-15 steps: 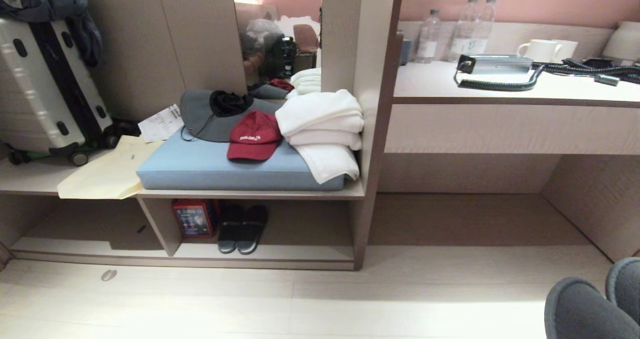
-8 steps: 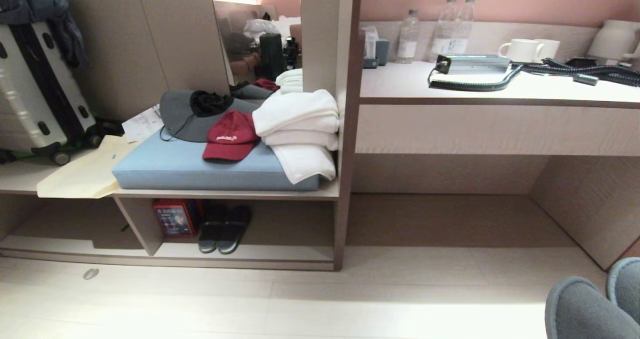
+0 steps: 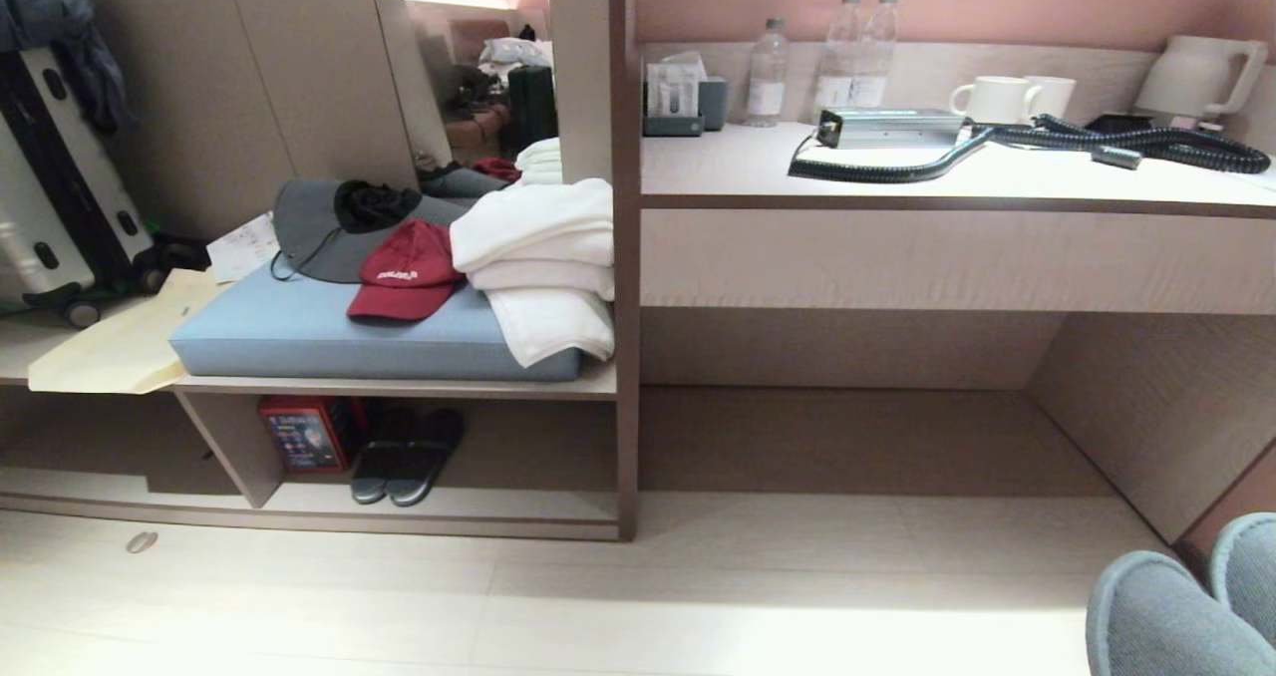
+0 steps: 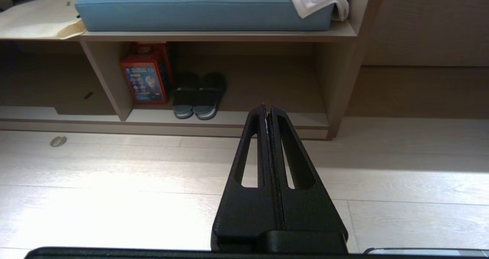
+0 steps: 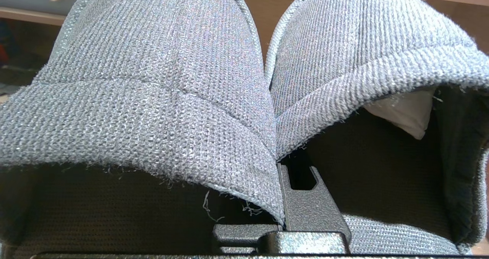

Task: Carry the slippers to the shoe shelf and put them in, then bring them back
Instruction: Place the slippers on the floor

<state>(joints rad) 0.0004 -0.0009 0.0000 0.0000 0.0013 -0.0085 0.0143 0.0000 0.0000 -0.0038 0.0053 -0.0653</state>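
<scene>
Evidently mid-carry: right gripper (image 5: 284, 167) clamps both slippers (image 5: 153, 79), left gripper (image 4: 267, 108) pinched empty; next, keep carrying them to the right, away from the shelf (image 3: 478, 502) with the black slides (image 3: 404, 457).

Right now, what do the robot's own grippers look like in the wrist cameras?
The left gripper is matte black: two long fingers tapering to narrow tips, each with a slim elongated cutout through it, rising from a broad black base. Of the right gripper only a small part shows: a dark, grainy finger with an angular slot, above a blocky base. No cables or markings are visible on either.
</scene>
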